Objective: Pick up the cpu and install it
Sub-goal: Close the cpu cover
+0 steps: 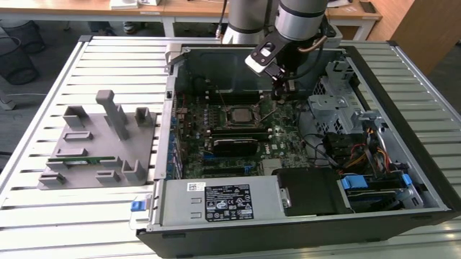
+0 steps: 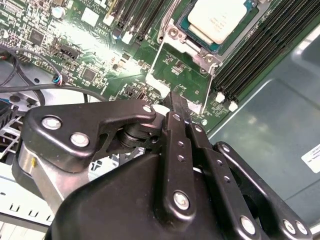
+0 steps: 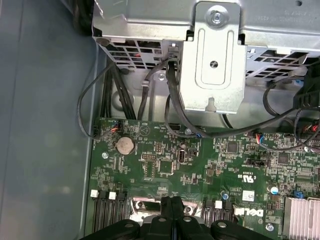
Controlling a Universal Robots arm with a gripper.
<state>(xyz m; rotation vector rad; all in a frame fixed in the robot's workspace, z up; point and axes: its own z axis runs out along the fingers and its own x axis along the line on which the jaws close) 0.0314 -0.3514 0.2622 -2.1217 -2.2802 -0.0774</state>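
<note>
The cpu (image 1: 236, 115), a small silvery square, lies flat in the motherboard socket inside the open computer case (image 1: 403, 178). The second wrist view shows the cpu (image 2: 220, 20) seated in the socket's metal frame, beyond the fingertips. My gripper (image 1: 282, 96) hangs just above the motherboard, a little to the exterior view's right of the socket and apart from the cpu. Both wrist views show its black fingers (image 2: 176, 107) pressed together with nothing between them, and my gripper (image 3: 170, 201) hovers over the green board by the memory slots.
A grey metal drive cage (image 1: 335, 102) and its bracket (image 3: 212, 55) stand close beside the gripper, with loose black cables (image 3: 172, 110). The power supply (image 1: 216, 199) fills the case's front. On the table at the exterior view's left sits a grey parts fixture (image 1: 94, 145).
</note>
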